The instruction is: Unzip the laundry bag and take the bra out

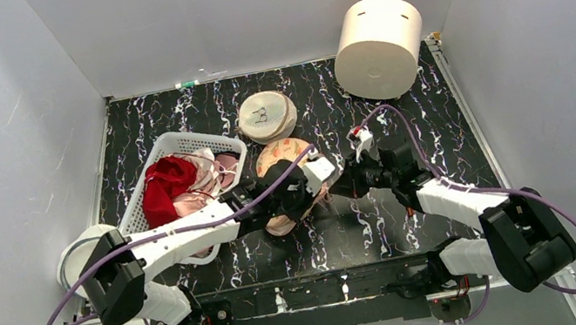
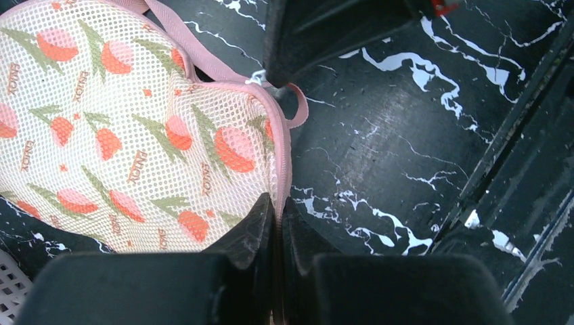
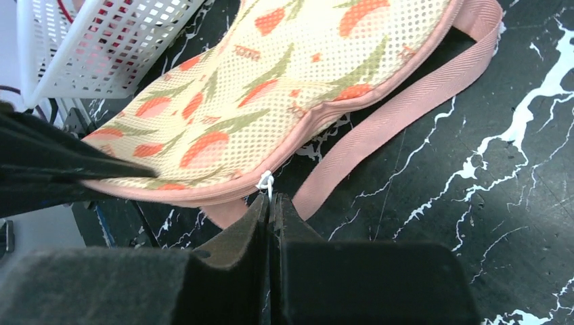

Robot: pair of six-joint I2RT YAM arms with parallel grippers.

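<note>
The laundry bag (image 1: 277, 157), peach-cream mesh with orange-red leaf print and pink trim, lies mid-table, partly under both arms. My left gripper (image 2: 279, 203) is shut on the bag's pink zip edge (image 2: 287, 162). My right gripper (image 3: 272, 200) is shut on the small white zip pull (image 3: 265, 181) at the bag's edge (image 3: 223, 193). A pink strap (image 3: 379, 122) loops beside it. In the top view the left gripper (image 1: 300, 191) and right gripper (image 1: 337, 187) meet at the bag's right side. The bra is hidden.
A white basket (image 1: 176, 150) holding red and pink clothes stands left of the bag. A round cream mesh disc (image 1: 267, 116) lies behind it. A large cream cylinder (image 1: 378, 46) stands at the back right. Black marbled tabletop (image 1: 401, 121) surrounds them.
</note>
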